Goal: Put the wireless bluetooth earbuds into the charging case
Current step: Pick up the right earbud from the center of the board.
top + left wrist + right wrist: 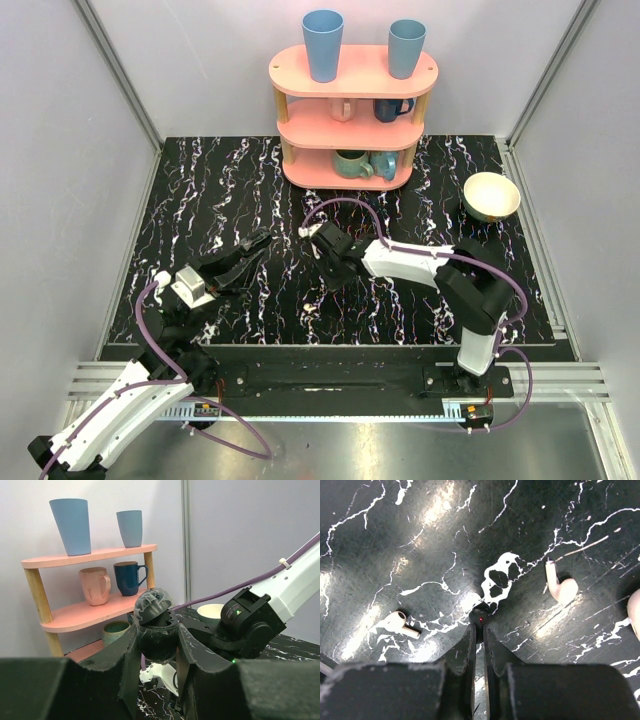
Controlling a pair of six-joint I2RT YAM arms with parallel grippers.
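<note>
1. Right gripper [478,628]: fingers pinched to a hairline slit with nothing between them. The tips hang just above the table [375,535].
2. First earbud [400,623] lies on its side at 9 o'clock from the tips. Second earbud [561,586] is at 2 o'clock, stem toward 12. Both are loose on the table, clear of the fingers, and neither is seated.
3. At 3 o'clock a pale rounded edge is cut off by the frame. I take it for the case [635,614]. I can't tell whether the lid is up.
4. Left gripper [156,647]: drawn in narrow, with a slot showing between the fingers. A dark round shape [156,630] sits in that slot. I can't tell whether it is gripped or belongs to the right arm [295,587] beyond. That arm is close.
5. Risks as I judge them:
   - If I go down with the fingers pinched, the tips would shove a bud across the slick top instead of straddling it.
   - The buds are tiny and rounded, so an off-centre pinch could squirt one out.
   - The white veins in the table look like buds, so I could aim at the wrong spot.
   - The arms are crowded, so a swing toward 11 o'clock could clip the left fingers.
   - The case is barely in view, so I would be lining up on it half blind.
</note>
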